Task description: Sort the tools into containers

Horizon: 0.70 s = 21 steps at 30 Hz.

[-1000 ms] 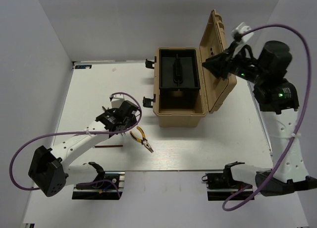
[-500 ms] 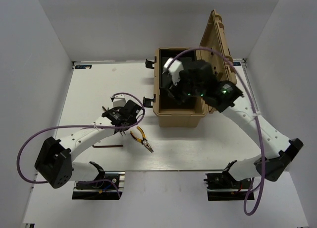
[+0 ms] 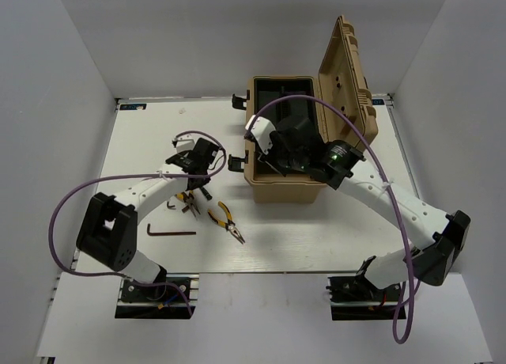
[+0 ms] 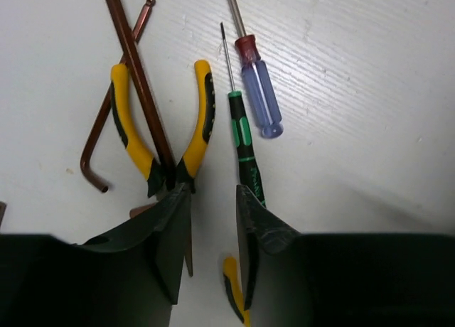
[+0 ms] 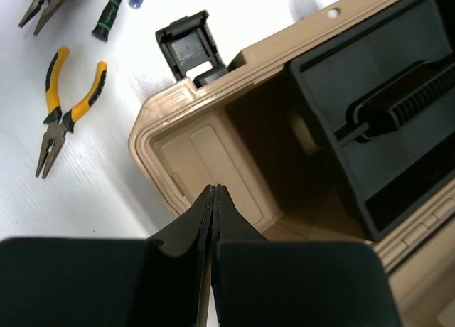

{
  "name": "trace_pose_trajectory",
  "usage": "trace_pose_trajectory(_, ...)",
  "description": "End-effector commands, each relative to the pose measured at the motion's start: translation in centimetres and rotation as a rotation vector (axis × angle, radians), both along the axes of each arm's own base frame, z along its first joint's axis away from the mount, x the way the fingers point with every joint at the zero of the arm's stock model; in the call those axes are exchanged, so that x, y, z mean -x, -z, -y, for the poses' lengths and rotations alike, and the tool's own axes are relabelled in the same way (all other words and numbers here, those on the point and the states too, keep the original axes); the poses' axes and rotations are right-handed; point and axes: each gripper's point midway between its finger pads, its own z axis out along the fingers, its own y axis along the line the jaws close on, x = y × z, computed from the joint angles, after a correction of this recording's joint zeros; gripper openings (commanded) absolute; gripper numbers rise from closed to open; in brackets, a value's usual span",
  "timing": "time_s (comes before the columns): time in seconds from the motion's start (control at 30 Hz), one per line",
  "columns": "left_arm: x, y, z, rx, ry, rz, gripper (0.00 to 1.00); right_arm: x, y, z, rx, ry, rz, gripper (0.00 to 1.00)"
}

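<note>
A tan toolbox [image 3: 286, 186] stands open at the middle back, lid [image 3: 348, 87] upright on its right. My right gripper [image 3: 271, 162] is shut and empty above the box's front left corner [image 5: 178, 156]. My left gripper [image 4: 213, 199] hangs open over a cluster of tools, nothing between its fingers. Just ahead of it lie yellow-handled pliers [image 4: 160, 128], brown hex keys [image 4: 135, 71], a blue screwdriver [image 4: 259, 92] and a green-black screwdriver [image 4: 245, 142]. Another pair of pliers [image 3: 226, 221] lies nearer the front, and a dark hex key [image 3: 172, 231] to its left.
A black tray with a handle [image 5: 398, 106] fills the far part of the box; the near part is a bare deep well. Black latches [image 3: 237, 160] stick out from the box's left side. White walls enclose the table [image 3: 356, 229].
My right arm swung from the raised lid down to the box's front left and its jaws shut. My left gripper moved back over the tool cluster and its jaws narrowed.
</note>
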Motion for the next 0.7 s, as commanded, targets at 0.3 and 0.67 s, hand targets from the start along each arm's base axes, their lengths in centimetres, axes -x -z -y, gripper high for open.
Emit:
trace_pose_trajectory(0.3,-3.1,1.3,-1.3,0.036,0.045,-0.022,0.40,0.2,0.2,-0.5,-0.059,0.009,0.001,0.00)
trace_pose_trajectory(0.67,-2.7,5.2,-2.0,0.058,0.078,-0.111,0.48,0.2,-0.4,-0.3,-0.077,0.020,0.016,0.00)
